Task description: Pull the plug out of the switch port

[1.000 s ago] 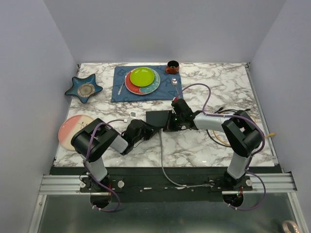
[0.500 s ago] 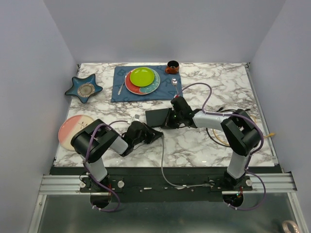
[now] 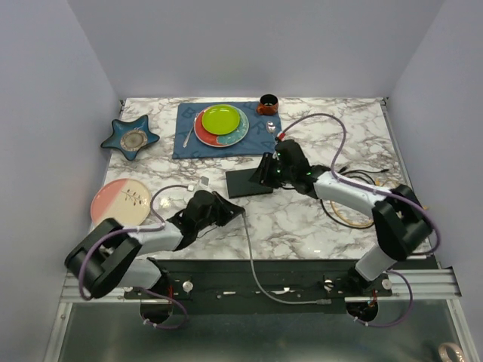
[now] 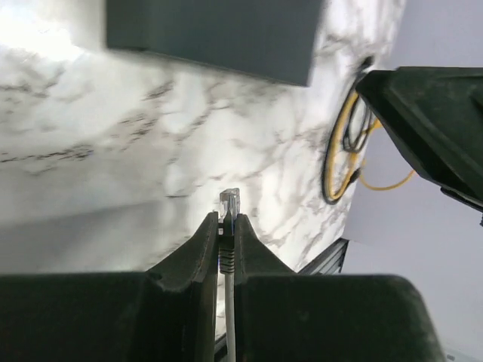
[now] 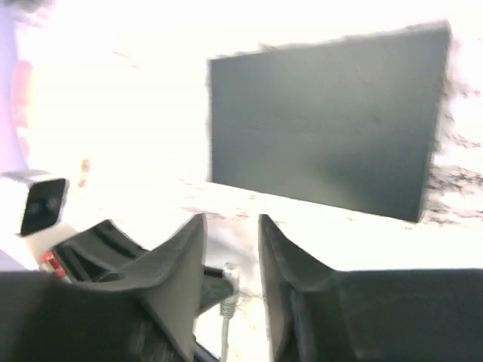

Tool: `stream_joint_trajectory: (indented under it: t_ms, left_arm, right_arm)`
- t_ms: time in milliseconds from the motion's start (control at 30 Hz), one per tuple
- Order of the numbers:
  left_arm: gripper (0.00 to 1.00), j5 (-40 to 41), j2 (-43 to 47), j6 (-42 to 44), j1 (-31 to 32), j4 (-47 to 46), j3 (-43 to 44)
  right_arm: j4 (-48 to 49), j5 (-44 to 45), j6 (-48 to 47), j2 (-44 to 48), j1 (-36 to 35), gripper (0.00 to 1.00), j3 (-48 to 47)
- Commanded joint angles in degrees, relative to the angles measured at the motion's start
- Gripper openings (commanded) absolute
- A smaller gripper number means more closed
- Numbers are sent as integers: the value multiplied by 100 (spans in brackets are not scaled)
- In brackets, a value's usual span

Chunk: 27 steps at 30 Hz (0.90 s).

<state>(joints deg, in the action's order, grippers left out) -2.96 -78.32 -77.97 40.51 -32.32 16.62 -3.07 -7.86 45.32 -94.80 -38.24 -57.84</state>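
The switch (image 3: 247,183) is a flat matte-black box lying on the marble, also seen in the right wrist view (image 5: 324,124) and at the top of the left wrist view (image 4: 211,34). My left gripper (image 3: 229,213) (image 4: 226,220) is shut on the plug (image 4: 229,202), a clear connector with a grey boot. The plug is out of the switch, a short gap in front of its near edge. A grey cable (image 3: 250,253) trails from it to the table's front. My right gripper (image 3: 263,175) (image 5: 230,222) hovers open over the switch's right end, holding nothing; the plug (image 5: 229,280) shows beyond its jaws.
At the back lies a blue mat (image 3: 226,130) with a green plate (image 3: 220,119), fork and spoon, and an orange cup (image 3: 267,103) beside it. A star-shaped dish (image 3: 130,136) and a pink plate (image 3: 117,201) sit left. Coiled yellow and black cables (image 3: 355,211) lie right.
The left gripper has drawn back toward the near left with the plug, clear of the switch. The right gripper has let go of the switch's right end, opened and lifted.
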Motion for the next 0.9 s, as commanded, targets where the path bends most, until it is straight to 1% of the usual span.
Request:
stream_joint_trajectory:
  t_ms: [0,33,67,100,167,267,367,533,667,733,867]
  left_arm:
    - [0,1138,1195,984,18,1613,499]
    - [0,1279,1388,1090,18,1823,691]
    - [0,1376,1425,1196,1,1895,789]
    - [0,1490,1408,1275,-17,1948,894]
    - [0,1500,1180,1442,-69,2054,1211]
    - [0,1369,741,1539,-193,2036,1571]
    - [0,1351,459,1627,-272,2001,1826]
    - [0,1228,160,1777,-421,2080,2222]
    - [0,1184,98,1847,-439,2115,2310]
    - [0,1193,107,1847,-448,2133,2310]
    - [0,1166,133,1874,-456,2168,2319]
  right_arm:
    - [-150,-109,-866,1066,1,49,272]
    - [-124,-285,-1032,1174,1,52,378]
    - [-54,-713,-1138,1279,1,52,579]
    - [-10,-943,-1209,1402,9,53,677]
    - [183,-1522,-1254,1508,-8,53,888]
    - [578,-1903,-1262,1728,-87,53,1371]
    - [789,-2061,-1324,1921,-227,54,1723]
    - [1071,-2132,-1210,1992,-421,54,2153]
    - [1667,-2220,-920,2001,-465,54,2400]
    - [1792,-2299,-850,1896,-517,54,2383]
    - [1678,-2326,-946,1545,-763,54,2085]
